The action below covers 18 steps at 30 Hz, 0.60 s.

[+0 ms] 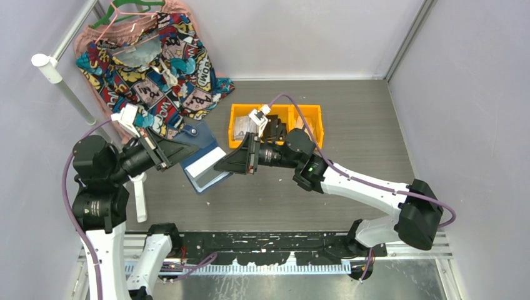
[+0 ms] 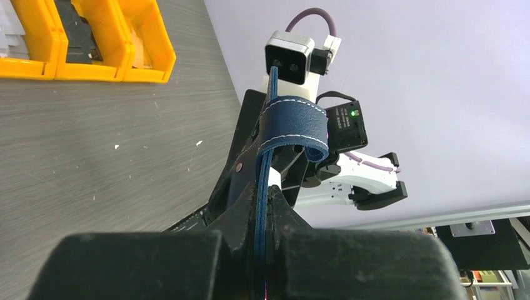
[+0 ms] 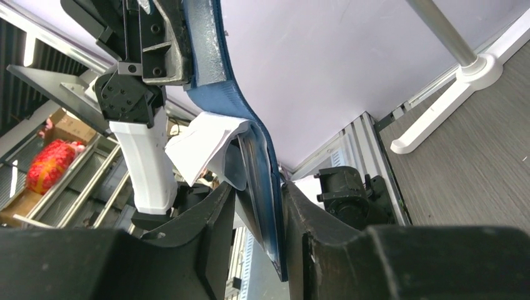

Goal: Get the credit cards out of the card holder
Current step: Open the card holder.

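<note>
Arm bases sit at bottom of top view. Just above, centre-left, the wallet [image 1: 199, 140] is held off the table [image 1: 356, 112], opened out, dark-blue outer leaf upper left, lighter inside lower right.

L gripper [image 1: 181, 149] comes in from the left and is clamped tight on the wallet's upper-left edge. In L wrist view the navy edge runs straight up between the pads, w/ the white-stitched snap tab [image 2: 294, 128] curled over at frame centre.

R gripper [image 1: 220, 165] comes in from the right at the wallet's lower-right edge. Jaws stand narrow but not closed. In R wrist view they straddle the blue leaf: right finger [image 3: 306, 231] against it, left finger [image 3: 215, 225] looks just off it.

Pale cards [image 1: 206, 161] are in the inner pocket. In R wrist view a white corner pokes out at centre-left. No print legible on cards or wallet; no brand seen.

Further back, centre: yellow bins [image 1: 315, 128] w/ black items.

Far upper left: comic-print cloth [image 1: 156, 69], one panel seems to read "BOOM"; other lettering too small to read. Hanger [image 1: 128, 9] at top edge, white pole [image 1: 62, 81] beside it.
</note>
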Each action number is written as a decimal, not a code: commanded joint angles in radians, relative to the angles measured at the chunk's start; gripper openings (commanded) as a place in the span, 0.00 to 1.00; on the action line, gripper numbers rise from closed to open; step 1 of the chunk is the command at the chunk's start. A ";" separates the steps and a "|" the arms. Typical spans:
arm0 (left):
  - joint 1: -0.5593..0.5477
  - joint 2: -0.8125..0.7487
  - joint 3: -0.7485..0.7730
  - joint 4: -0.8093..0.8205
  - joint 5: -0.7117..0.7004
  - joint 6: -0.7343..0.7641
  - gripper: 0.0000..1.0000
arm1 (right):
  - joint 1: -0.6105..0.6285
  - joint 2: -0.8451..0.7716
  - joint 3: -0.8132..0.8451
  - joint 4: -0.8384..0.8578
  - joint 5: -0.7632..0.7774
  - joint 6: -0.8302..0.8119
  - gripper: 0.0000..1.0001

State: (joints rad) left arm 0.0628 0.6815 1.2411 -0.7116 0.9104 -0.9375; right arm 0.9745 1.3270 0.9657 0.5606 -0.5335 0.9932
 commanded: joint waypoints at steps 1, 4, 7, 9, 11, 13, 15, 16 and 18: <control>0.000 0.006 0.027 0.060 0.032 -0.045 0.00 | 0.003 0.015 0.010 0.127 0.092 0.001 0.40; -0.001 0.006 0.027 0.060 0.041 -0.052 0.00 | 0.003 0.039 0.033 0.160 0.106 0.015 0.47; 0.001 0.006 0.027 0.059 0.051 -0.053 0.00 | 0.004 0.060 0.072 0.176 0.107 0.024 0.54; 0.000 0.005 0.027 0.053 0.059 -0.051 0.00 | 0.005 0.070 0.098 0.179 0.101 0.026 0.58; 0.001 0.003 0.027 0.050 0.063 -0.046 0.00 | 0.005 0.080 0.121 0.178 0.088 0.032 0.58; 0.001 0.001 0.026 0.046 0.070 -0.041 0.00 | 0.005 0.086 0.137 0.183 0.072 0.046 0.61; 0.001 0.000 0.024 0.043 0.073 -0.036 0.00 | 0.006 0.092 0.146 0.185 0.061 0.054 0.62; 0.001 0.000 0.022 0.044 0.074 -0.034 0.00 | 0.007 0.093 0.148 0.186 0.058 0.058 0.62; 0.000 -0.002 0.018 0.047 0.075 -0.035 0.00 | 0.007 0.092 0.148 0.185 0.056 0.058 0.63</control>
State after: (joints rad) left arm 0.0628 0.6876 1.2411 -0.6998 0.9329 -0.9646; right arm 0.9756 1.4227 1.0607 0.6666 -0.4732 1.0336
